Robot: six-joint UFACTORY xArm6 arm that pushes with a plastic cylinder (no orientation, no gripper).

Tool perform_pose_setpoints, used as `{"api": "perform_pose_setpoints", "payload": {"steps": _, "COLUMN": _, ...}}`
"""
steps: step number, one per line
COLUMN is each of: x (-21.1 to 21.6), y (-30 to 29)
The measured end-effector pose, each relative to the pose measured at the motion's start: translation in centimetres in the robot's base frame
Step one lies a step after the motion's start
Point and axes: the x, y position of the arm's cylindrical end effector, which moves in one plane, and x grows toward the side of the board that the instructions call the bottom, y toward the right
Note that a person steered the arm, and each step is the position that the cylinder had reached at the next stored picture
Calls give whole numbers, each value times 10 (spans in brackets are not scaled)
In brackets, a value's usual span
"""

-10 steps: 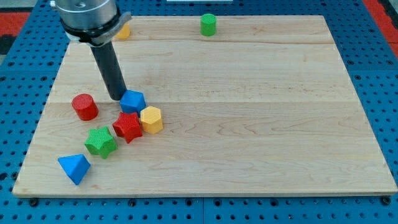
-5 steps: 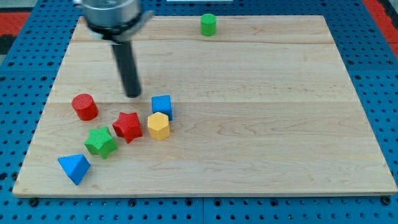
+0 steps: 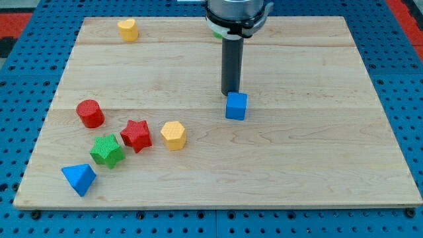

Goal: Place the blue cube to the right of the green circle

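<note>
dark rod down from the arm's housing at the view's top, ending in my tip (image 3: 230,93), set on the tabletop (image 3: 310,152) just above the blue cube (image 3: 236,106) and touching or all but touching its upper left edge; cannot tell which. no hand on this arm, so nothing clenched, nothing grasped, only the rod's end against the block.

blue cube a little right of the board's middle, alone, well apart from every other block. green circle not visible anywhere; the arm's housing covers the top edge of the board near the middle.

further out, toward the view's left and lower: yellow hexagonal block (image 3: 173,135), near the red star (image 3: 136,135) on its left, a small gap between them. green star (image 3: 107,150) just below and left of the red star, close beside it, contact unclear. red cylinder (image 3: 89,113) above the green star, apart from both stars. blue pyramid-shaped block (image 3: 79,178) lowest of all, near the bottom left corner of the board, apart from the green star.

far off at the view's top left, yellow heart-like block (image 3: 127,29), alone near the board's upper edge.

pale wooden board resting on a blue perforated surface (image 3: 26,86).
</note>
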Motion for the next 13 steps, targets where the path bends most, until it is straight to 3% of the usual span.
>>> {"api": "perform_pose_setpoints", "payload": {"steps": 1, "x": 4, "y": -60}}
{"api": "perform_pose_setpoints", "payload": {"steps": 3, "x": 72, "y": -4}}
{"api": "perform_pose_setpoints", "payload": {"steps": 4, "x": 54, "y": 30}}
{"api": "perform_pose_setpoints", "payload": {"steps": 6, "x": -65, "y": 63}}
{"api": "perform_pose_setpoints", "payload": {"steps": 7, "x": -90, "y": 117}}
{"api": "perform_pose_setpoints", "payload": {"steps": 8, "x": -129, "y": 128}}
{"api": "perform_pose_setpoints", "payload": {"steps": 11, "x": -161, "y": 115}}
{"api": "perform_pose_setpoints", "payload": {"steps": 13, "x": -103, "y": 188}}
